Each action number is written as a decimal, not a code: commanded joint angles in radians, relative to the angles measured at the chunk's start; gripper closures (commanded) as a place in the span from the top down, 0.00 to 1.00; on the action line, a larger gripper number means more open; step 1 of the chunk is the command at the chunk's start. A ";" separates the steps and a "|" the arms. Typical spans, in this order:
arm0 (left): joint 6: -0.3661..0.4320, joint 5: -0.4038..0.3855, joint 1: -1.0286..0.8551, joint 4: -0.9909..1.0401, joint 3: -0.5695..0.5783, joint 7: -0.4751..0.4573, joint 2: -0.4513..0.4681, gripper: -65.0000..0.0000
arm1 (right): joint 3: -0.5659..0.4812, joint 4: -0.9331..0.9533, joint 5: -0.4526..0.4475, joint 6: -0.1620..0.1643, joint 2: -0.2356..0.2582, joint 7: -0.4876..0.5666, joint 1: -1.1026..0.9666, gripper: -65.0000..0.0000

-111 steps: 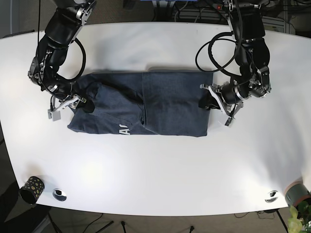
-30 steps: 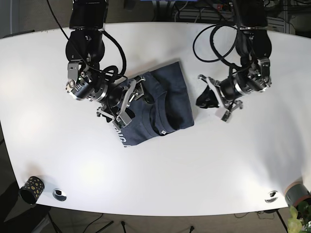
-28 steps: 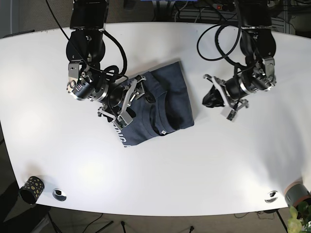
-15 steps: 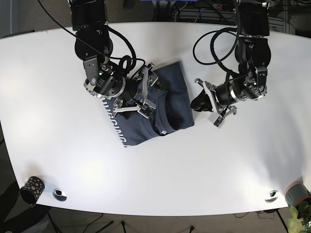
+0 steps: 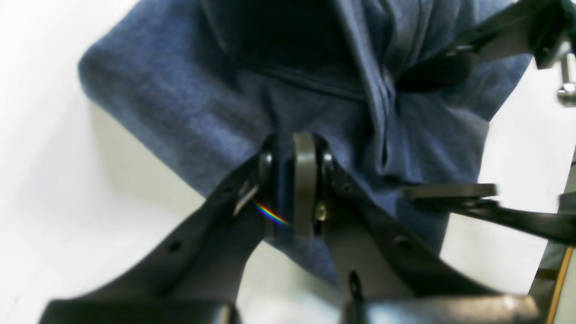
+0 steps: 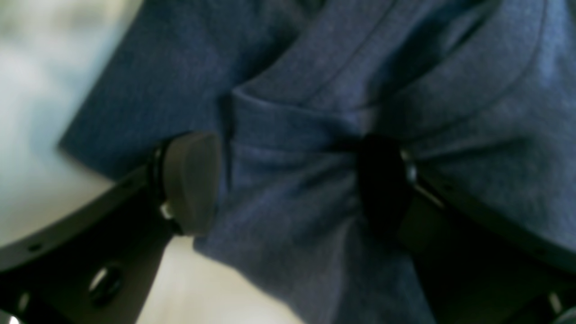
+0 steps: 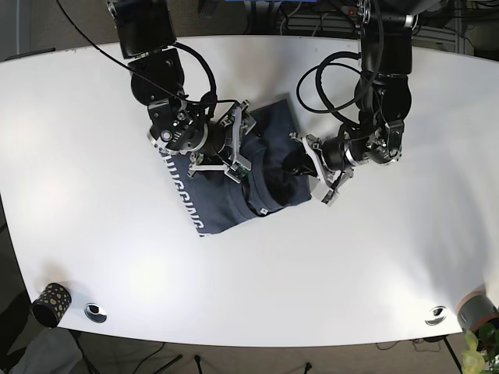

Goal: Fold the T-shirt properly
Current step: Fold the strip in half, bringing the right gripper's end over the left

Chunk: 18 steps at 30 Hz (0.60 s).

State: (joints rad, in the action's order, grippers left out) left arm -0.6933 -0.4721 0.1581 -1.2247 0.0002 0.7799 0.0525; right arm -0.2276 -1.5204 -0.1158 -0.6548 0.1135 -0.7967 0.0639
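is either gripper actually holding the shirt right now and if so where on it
The left gripper is shut on the T-shirt, pinching its upper part in the base view. The right gripper is open, straddling a fold of the cloth.

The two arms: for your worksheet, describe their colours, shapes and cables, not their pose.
Both arms are black and built of bulky rounded segments, with black cables looping loose beside them. The left gripper and right gripper have pale grey fingers on black brackets drilled with small holes. Close up, a finger pad is a rounded grey block. No markings can be made out.

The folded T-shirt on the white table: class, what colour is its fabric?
The T-shirt is dark navy blue with white lettering, clearest in the base view.
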 commanded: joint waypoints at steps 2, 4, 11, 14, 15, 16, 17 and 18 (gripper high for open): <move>-0.005 -0.014 0.022 0.027 -0.001 -0.017 0.005 0.07 | 0.004 -0.009 -0.011 0.000 -0.001 0.058 0.007 0.64; -0.005 -0.014 0.030 0.046 -0.001 -0.017 0.007 0.07 | 0.004 -0.009 -0.011 0.000 -0.001 0.061 0.007 0.48; -0.005 -0.014 0.031 0.055 -0.001 -0.017 0.004 0.07 | 0.000 -0.010 -0.011 0.000 -0.001 0.067 0.015 0.00; -0.005 -0.014 0.031 0.055 -0.001 -0.017 0.002 0.07 | 0.000 -0.044 -0.011 0.000 -0.001 0.067 0.011 0.00; -0.005 -0.014 0.031 0.055 -0.001 -0.017 0.000 0.07 | 0.003 -0.067 -0.011 0.000 -0.001 0.066 0.007 0.00; -0.005 -0.014 0.031 0.056 -0.001 -0.017 0.000 0.07 | 0.004 -0.095 -0.011 0.000 0.001 0.063 0.000 0.00; -0.005 -0.014 0.031 0.056 -0.001 -0.017 0.000 0.07 | 0.004 -0.122 -0.011 0.000 0.002 0.063 -0.012 0.00; -0.005 -0.014 0.031 0.056 -0.001 -0.017 0.000 0.07 | 0.004 -0.153 -0.011 0.000 0.004 0.063 -0.026 0.00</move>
State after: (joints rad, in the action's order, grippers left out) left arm -0.6964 -0.4911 0.1753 -1.1599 -0.0002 0.7578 0.0532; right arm -0.2264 -1.6077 -0.1081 -0.6548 0.1154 -0.7628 0.0319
